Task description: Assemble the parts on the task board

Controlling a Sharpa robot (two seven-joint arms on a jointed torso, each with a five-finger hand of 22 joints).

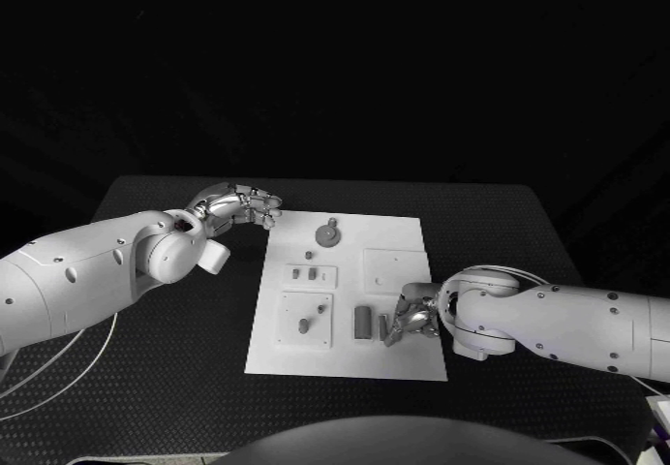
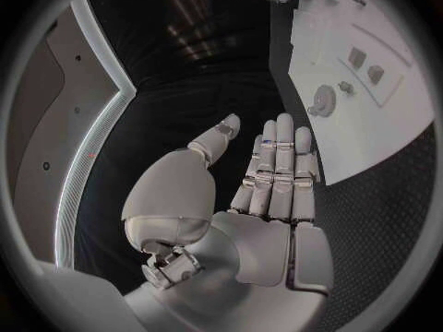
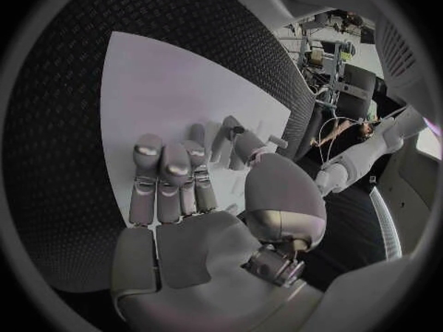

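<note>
The white task board (image 1: 350, 291) lies mid-table. A round grey part (image 1: 327, 233) sits near its far edge, two small parts (image 1: 310, 276) in its middle and another (image 1: 305, 326) in a near-left panel. Two upright-lying grey bars (image 1: 363, 323) rest near the front. My right hand (image 1: 412, 320) hovers low over the board just right of those bars, fingers curled and holding nothing; the right wrist view shows its fingers (image 3: 166, 177) bent, with the bars (image 3: 221, 142) just past the thumb. My left hand (image 1: 240, 206) floats off the board's far left corner, fingers straight and empty (image 2: 268, 192).
A square recess (image 1: 394, 268) lies on the board's right half, just beyond my right hand. The black textured table (image 1: 167, 368) surrounds the board. In the left wrist view the board (image 2: 387, 125) and the round part (image 2: 323, 99) lie beyond the fingertips.
</note>
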